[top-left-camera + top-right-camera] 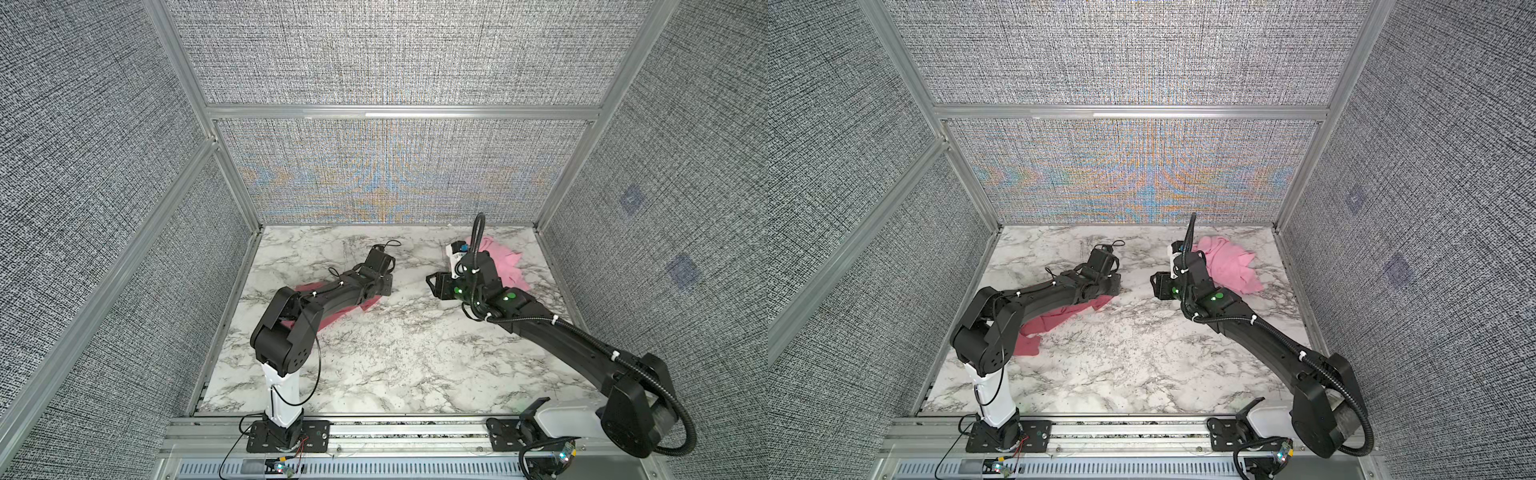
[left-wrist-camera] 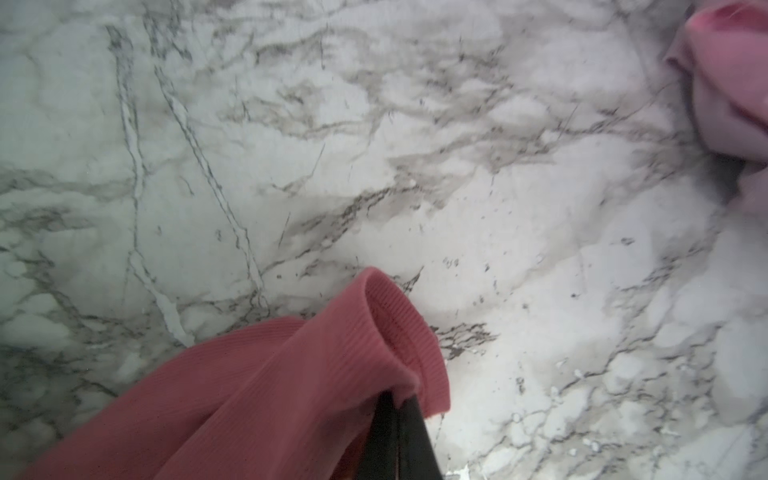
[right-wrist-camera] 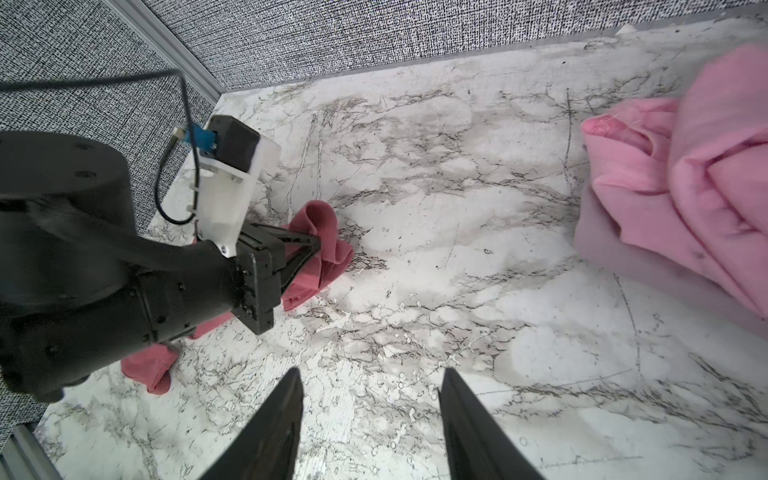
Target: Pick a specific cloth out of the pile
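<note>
Presently my left gripper (image 3: 318, 245) is pinched on a bunched fold of the cloth (image 1: 1054, 320), which trails across the marble table (image 1: 395, 353) well apart from the pile (image 1: 1229, 266). My right gripper (image 3: 370, 399) hangs spread and empty. Risk: the bite looks thin; lifting could let the fold slip free.
</note>
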